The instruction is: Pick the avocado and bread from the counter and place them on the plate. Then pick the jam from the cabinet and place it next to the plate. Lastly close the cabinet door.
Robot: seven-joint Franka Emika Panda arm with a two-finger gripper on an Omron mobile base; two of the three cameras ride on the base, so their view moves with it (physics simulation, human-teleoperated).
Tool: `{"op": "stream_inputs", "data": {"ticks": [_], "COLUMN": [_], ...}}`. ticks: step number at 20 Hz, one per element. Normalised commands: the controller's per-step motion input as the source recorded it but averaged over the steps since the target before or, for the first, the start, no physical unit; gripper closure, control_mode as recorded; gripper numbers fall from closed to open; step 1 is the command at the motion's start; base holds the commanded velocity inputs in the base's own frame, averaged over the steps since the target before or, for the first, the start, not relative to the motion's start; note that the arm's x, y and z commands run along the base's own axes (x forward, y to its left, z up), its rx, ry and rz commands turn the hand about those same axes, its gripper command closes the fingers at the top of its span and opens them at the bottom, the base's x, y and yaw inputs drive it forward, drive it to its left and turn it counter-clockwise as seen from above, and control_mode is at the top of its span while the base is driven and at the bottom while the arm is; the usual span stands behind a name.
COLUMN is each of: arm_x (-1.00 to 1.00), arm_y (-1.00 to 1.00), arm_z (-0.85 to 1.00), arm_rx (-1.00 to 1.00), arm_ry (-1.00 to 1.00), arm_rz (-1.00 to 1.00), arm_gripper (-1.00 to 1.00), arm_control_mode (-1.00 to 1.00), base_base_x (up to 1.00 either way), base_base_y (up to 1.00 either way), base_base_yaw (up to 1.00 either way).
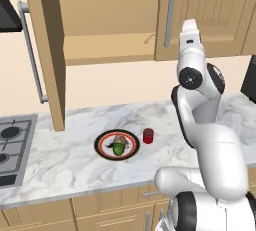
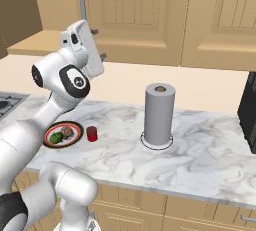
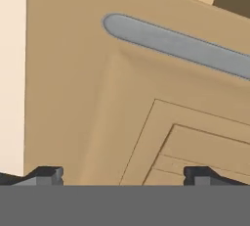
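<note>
On the marble tabletop (image 1: 75, 165), near its front part, sits the plate (image 1: 103, 141), white with a red and black rim. The green avocado (image 1: 118, 149) and the brown bread (image 1: 120, 140) both lie on it, touching each other, the avocado on the side nearer the front edge. Just beside the plate, on the side away from the hob, stands the jam (image 1: 148, 135), a small dark red jar, upright and clear of the rim. Further along the tabletop, well apart from the jar, a tall grey paper-towel roll (image 2: 159, 115) stands upright. The grey hob (image 1: 12, 147) is set into the tabletop beyond the plate on the other side.

Above all this the white arm (image 1: 200, 105) reaches up toward the wall cupboards. The hand (image 3: 122, 173) is close against a closed light-wood panelled door with a silver bar handle (image 3: 180, 44). Its two dark fingertips (image 3: 46, 175) stand wide apart with nothing between them, and the handle lies a little beyond them, untouched.

Over the hob end, the cabinet (image 1: 107, 20) is open, its bare floor showing. The cabinet door (image 1: 47, 45) is swung out toward the room, edge-on from the left base view, its long silver bar handle (image 1: 31, 50) on the outer face.
</note>
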Motion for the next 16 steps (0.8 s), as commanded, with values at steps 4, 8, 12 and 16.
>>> {"op": "stream_inputs", "data": {"ticks": [4, 8, 12, 16], "arm_x": [-0.85, -0.78, -0.69, -0.61], "arm_y": [0.08, 0.17, 0.20, 0.23], "arm_z": [0.29, 0.04, 0.05, 0.03], "arm_rx": [0.08, 0.08, 0.10, 0.08], "arm_ry": [0.01, 0.06, 0.11, 0.11], "arm_rz": [-0.07, -0.06, -0.07, -0.08], "arm_gripper": [-1.00, -1.00, -1.00, -1.00], "arm_control_mode": [-1.00, -1.00, -1.00, -1.00], "base_base_x": [0.00, 0.00, 0.00, 0.00], "base_base_y": [0.00, 0.00, 0.00, 0.00], "base_base_yaw": [0.00, 0.00, 0.00, 0.00]}}
